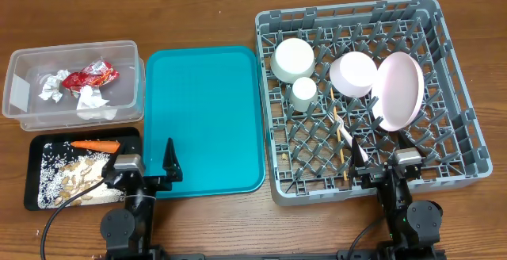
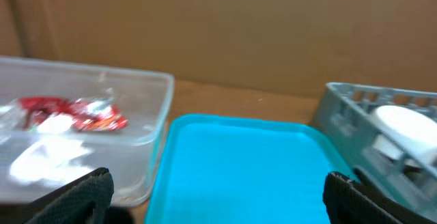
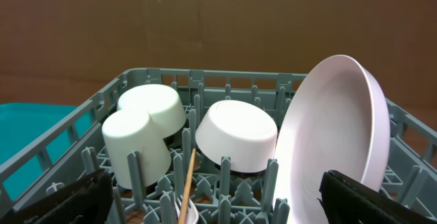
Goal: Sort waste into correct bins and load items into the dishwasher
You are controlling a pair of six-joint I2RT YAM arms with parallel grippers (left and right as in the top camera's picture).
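The grey dishwasher rack (image 1: 451, 93) holds two white bowls (image 1: 293, 56) (image 1: 353, 73), a small white cup (image 1: 303, 92), the pink plate (image 1: 400, 89) on edge, a chopstick (image 1: 342, 137) and a white fork (image 3: 188, 214). The clear tub (image 1: 24, 93) holds the red wrapper (image 1: 91, 75) and napkins (image 1: 54, 86). The black tray (image 1: 32, 200) holds the carrot (image 1: 95, 145), rice and scraps (image 1: 79, 173). My left gripper (image 1: 146, 173) is open and empty at the teal tray's near-left corner. My right gripper (image 1: 384, 165) is open and empty at the rack's near edge.
The teal serving tray (image 1: 206, 117) lies between the bins and the rack; it also shows in the left wrist view (image 2: 239, 162). Wooden table all round. In the right wrist view the plate (image 3: 334, 135) leans close to the right finger.
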